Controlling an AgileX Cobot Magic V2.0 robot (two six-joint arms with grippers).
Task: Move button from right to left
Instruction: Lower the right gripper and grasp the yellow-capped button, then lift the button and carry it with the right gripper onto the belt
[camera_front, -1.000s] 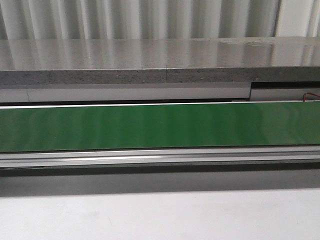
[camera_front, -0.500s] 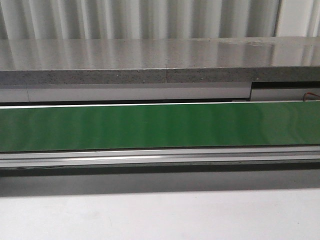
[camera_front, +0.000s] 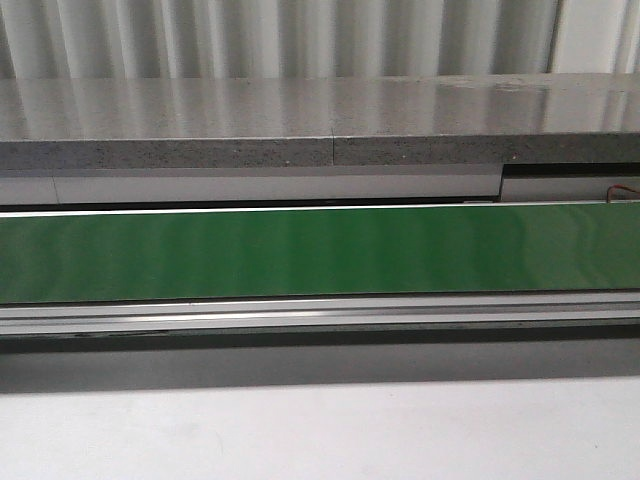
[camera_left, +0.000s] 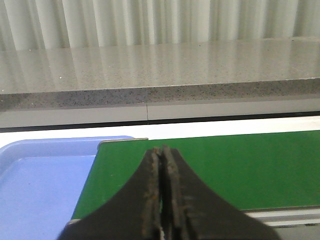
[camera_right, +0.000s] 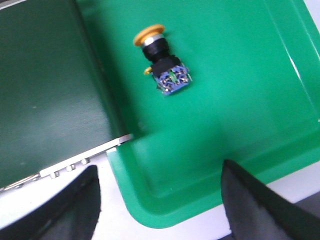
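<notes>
Front view shows neither arm nor the button, only the green conveyor belt (camera_front: 320, 252), the grey stone ledge (camera_front: 300, 120) behind it and a white tabletop (camera_front: 320, 435) in front; a bit of red wire (camera_front: 622, 191) pokes in at the right edge, cut off; right wrist view is motion-blurred, edges soft; right gripper (camera_right: 160, 200) shows only as two dark fingertips at the frame edge, rest cropped; fingertips stand wide apart, nothing between them; left gripper (camera_left: 162, 200) fills the lower middle of its own view, pads pressed together with only a thin seam, holding nothing; blue tray (camera_left: 45, 185) partly cut off by the frame, one corner tucked beside the belt end; green tray (camera_right: 240, 125) also runs out of frame, its rounded corner lies between the right fingertips; the button (camera_right: 161, 57) lies on its side on the green tray floor, near the tray wall next to the belt, apart from both fingertips; yellow-orange round cap, black collar, blue-grey boxy body with small metal terminals, fine detail too blurred to read; a small yellow tab shows at the collar.
</notes>
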